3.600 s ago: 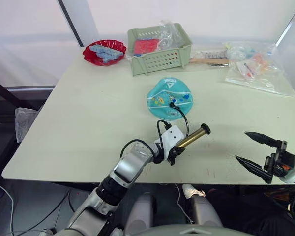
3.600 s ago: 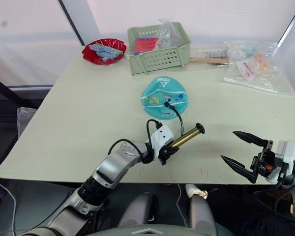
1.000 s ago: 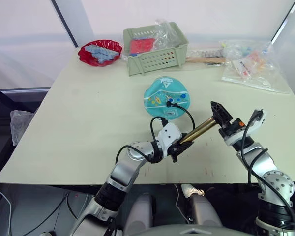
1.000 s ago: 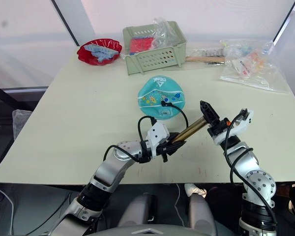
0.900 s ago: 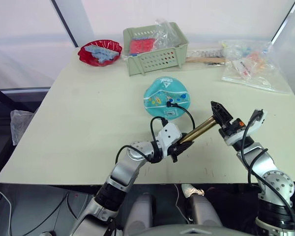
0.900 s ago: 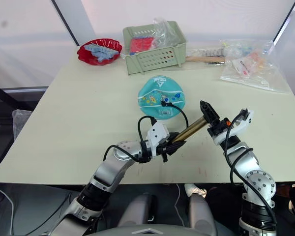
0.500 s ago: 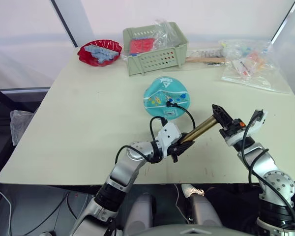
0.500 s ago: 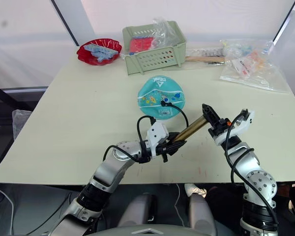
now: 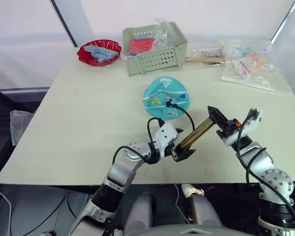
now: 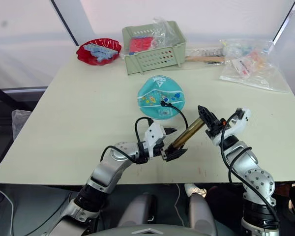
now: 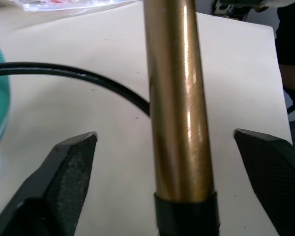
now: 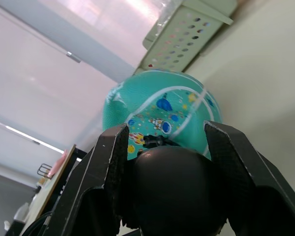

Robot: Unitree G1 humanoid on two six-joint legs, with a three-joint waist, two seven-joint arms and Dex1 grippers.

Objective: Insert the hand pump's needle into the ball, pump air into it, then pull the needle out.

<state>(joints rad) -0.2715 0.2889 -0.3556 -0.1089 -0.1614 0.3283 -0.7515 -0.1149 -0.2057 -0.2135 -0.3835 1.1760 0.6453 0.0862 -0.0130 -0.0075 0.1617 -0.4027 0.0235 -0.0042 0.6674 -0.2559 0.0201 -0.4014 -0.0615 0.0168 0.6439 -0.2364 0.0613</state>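
The needle is too small to make out where the hose is meeting the ball [image 9: 166, 96], which is lying mid-surface [image 9: 78, 113] below the green basket [image 9: 155, 46]. The hand pump [image 9: 196, 132] is slanting between both grippers. The left gripper [image 9: 179, 149] is standing with fingers [image 11: 64, 177] wide, clear of the barrel; the right gripper [image 9: 213, 115] is clamping the black handle end. Open room is lying along the surface's left side.
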